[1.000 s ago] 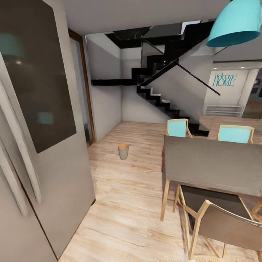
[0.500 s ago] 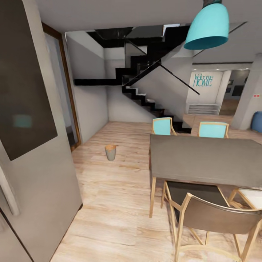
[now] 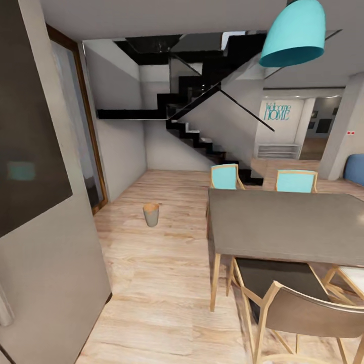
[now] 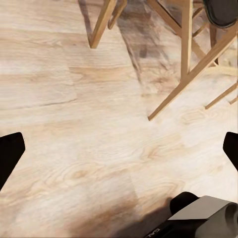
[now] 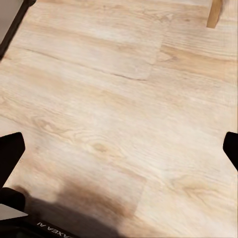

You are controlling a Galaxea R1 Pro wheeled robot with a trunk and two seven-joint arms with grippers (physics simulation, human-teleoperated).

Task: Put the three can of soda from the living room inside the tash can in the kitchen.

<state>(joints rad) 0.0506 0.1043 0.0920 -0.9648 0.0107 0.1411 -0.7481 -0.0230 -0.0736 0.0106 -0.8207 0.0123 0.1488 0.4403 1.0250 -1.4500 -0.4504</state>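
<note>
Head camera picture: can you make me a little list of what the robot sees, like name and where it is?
bin: the tash can stands upright on the wood floor, apart from the table
table: grey dining table right of the bin
chairs: two turquoise chairs behind the table, a brown chair in front
lamp: turquoise lamp hanging above
stairs: black staircase at the back
soda cans: none to see here
hands: left hand and right hand both open, empty, over floor

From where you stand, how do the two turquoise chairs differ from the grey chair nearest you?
The turquoise chairs have bright blue-green backs; the grey chair has a dull grey-brown back. The turquoise chairs stand at the far side of the table, the grey chair at the near side. All have light wooden frames and are drawn up to the table.
</note>
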